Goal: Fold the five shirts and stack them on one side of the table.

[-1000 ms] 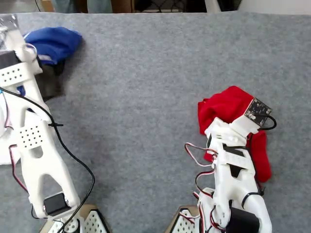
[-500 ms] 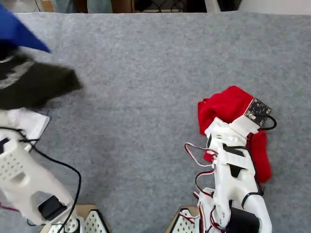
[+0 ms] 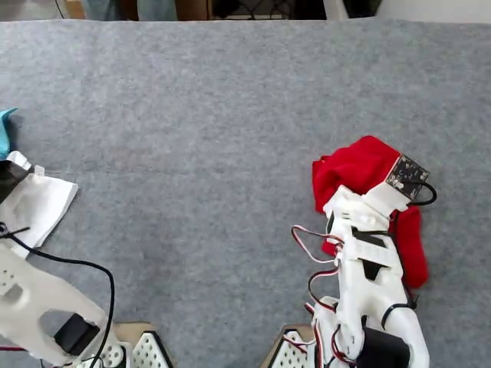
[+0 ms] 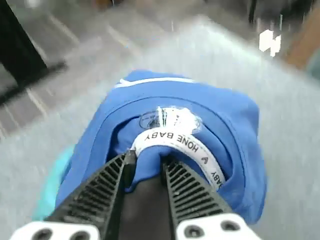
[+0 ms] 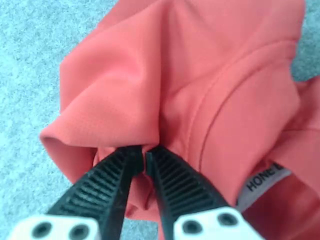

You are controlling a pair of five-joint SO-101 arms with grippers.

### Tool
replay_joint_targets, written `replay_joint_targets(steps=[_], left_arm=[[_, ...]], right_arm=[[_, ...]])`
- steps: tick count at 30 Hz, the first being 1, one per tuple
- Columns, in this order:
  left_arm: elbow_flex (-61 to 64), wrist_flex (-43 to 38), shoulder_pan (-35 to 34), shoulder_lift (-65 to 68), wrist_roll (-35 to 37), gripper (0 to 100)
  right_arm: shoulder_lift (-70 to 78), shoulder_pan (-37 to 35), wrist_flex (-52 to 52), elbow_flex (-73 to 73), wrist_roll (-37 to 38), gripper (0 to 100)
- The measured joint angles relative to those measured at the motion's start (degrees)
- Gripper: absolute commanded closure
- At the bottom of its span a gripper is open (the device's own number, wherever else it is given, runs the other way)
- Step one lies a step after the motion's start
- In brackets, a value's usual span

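jaws on both arms are clamped on cloth. on the grey table (image 3: pixel 230 115) the red shirt (image 3: pixel 357 165) lies crumpled under the right gripper (image 5: pixel 145 157), which pinches a fold; the left gripper (image 4: pixel 145 162) holds the blue shirt (image 4: pixel 220 135) by its collar band, cloth bunched ahead.
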Motion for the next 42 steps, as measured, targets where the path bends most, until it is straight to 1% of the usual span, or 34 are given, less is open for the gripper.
replay_joint_targets(steps=[1,4,5,6,10,14,18,21,23,25,28,30,32,35,37,39,42], left_arm=[[1.93,1.23,0.26,1.67,-1.67,92],[7.82,2.29,-0.35,4.92,-4.22,76],[9.32,2.29,-0.97,5.54,-4.4,72],[10.55,2.29,-1.76,5.98,-4.4,71],[13.45,2.29,-4.22,6.24,1.23,69],[13.45,2.29,-5.19,4.04,2.2,69],[12.57,2.29,-8.18,-4.84,2.29,69],[14.42,2.29,-13.98,-13.89,2.29,69],[19.25,2.29,-19.08,-18.73,2.29,71],[26.37,2.29,-23.74,-20.84,2.29,75],[40.7,2.29,-28.75,-20.04,1.85,83],[50.99,0.79,-30.42,-17.76,-1.49,90],[60.04,-2.99,-30.68,-14.24,-5.36,97],[69.27,-11.6,-29.54,-8.26,-8.44,96],[71.3,-18.29,-27.87,-4.22,-8.97,97],[71.65,-22.77,-25.58,-1.05,-8.97,97],[71.12,-25.58,-23.12,-0.26,-6.68,97]], right_arm=[[0.0,0.0,0.0,0.0,0.0,98.3],[0.0,0.0,0.0,0.0,0.0,98.3],[0.0,0.0,0.0,0.0,0.0,98.3],[0.0,0.0,0.0,0.0,0.0,98.3],[0.0,0.0,0.0,0.0,0.0,98.3],[0.0,0.0,0.0,0.0,0.0,98.3],[0.0,0.0,0.0,0.0,0.0,98.3],[0.0,0.0,0.0,0.0,0.0,98.3],[0.0,0.0,0.0,0.0,0.0,98.3],[0.0,0.0,0.0,0.0,0.0,98.3],[0.0,0.0,0.0,0.0,0.0,98.3],[0.0,0.0,0.0,0.0,0.0,98.3],[0.0,0.0,0.0,0.0,0.0,98.3],[0.0,0.0,0.0,0.0,0.0,98.3],[0.0,0.0,0.0,0.0,0.0,98.3],[0.0,0.0,0.0,0.0,0.0,98.3],[0.0,0.0,0.0,0.0,0.0,98.3]])
